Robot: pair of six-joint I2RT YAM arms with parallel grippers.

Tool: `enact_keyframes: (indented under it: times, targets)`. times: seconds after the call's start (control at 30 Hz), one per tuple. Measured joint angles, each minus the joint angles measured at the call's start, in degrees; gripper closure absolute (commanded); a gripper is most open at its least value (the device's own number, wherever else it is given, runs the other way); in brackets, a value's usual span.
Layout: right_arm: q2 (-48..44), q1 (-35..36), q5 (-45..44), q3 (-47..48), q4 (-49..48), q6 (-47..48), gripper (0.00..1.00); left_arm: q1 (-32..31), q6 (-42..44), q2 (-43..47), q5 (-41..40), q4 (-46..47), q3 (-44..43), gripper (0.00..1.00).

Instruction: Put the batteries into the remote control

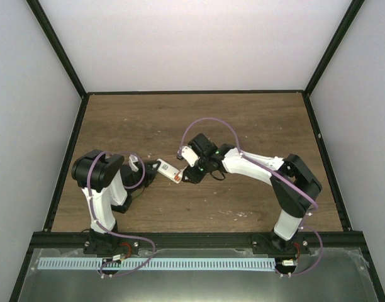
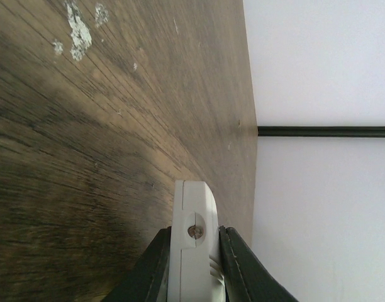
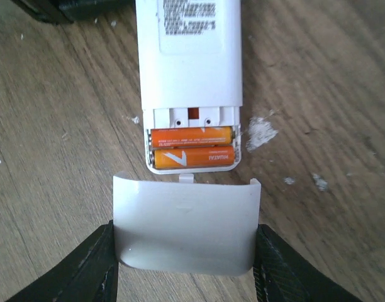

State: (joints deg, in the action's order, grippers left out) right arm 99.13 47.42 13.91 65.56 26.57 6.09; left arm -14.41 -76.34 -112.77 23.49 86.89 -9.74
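Our left gripper (image 2: 194, 238) is clamped on one end of the white remote control (image 3: 189, 69), which is turned back-up over the wooden table (image 3: 48, 138). Both orange batteries (image 3: 191, 146) lie side by side in its uncovered recess. Our right gripper (image 3: 185, 255) pinches the white battery cover (image 3: 183, 220) between its jaws, just short of the recess. The back label's print and the battery lettering are too blurred for us to read.

Black-and-white arms (image 1: 258, 165), purple cables (image 1: 211, 119)
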Motion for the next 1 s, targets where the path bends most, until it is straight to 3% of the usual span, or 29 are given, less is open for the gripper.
enact_keyframes:
  times: [1.0]
  targets:
    - [10.1, -0.4, 5.8, 6.2, 0.4, 2.9, 0.61, 0.0, 1.3, 0.0, 2.3, 0.4, 1.0, 1.0]
